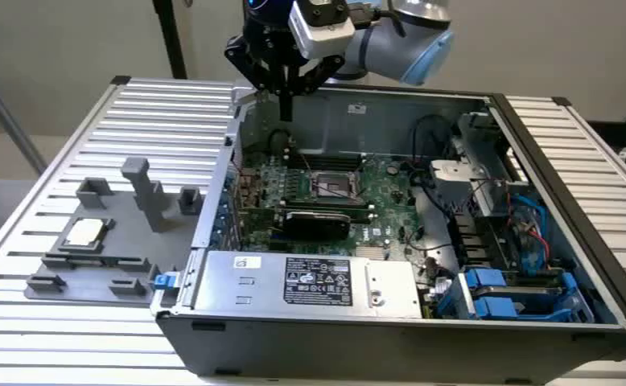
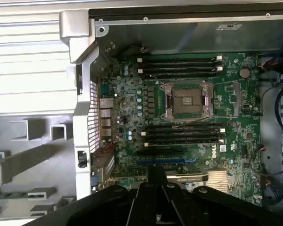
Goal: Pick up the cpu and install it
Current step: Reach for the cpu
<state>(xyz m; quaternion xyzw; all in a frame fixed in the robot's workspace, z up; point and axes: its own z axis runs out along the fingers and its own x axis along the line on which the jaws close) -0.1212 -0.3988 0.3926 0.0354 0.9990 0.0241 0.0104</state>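
Observation:
The cpu (image 1: 85,233), a small flat square with a silvery-beige top, lies on the grey fixture plate (image 1: 88,269) at the exterior view's left, outside the computer case. My gripper (image 1: 287,100) hangs high over the case's back left corner, far from the cpu and holding nothing that I can see. In the wrist view the gripper's black body (image 2: 155,202) looks down on the green motherboard (image 2: 132,117). The black socket (image 1: 335,186) with its metal frame sits in the middle of the board, and it looks bare (image 2: 187,101).
The open computer case (image 1: 399,322) has tall metal walls. Inside are memory sticks (image 2: 179,66), a silver power supply (image 1: 302,281), cables and blue drive bays (image 1: 506,293). Upright grey fixture blocks (image 1: 146,193) stand beside the cpu. The slatted table (image 1: 34,322) surrounds everything.

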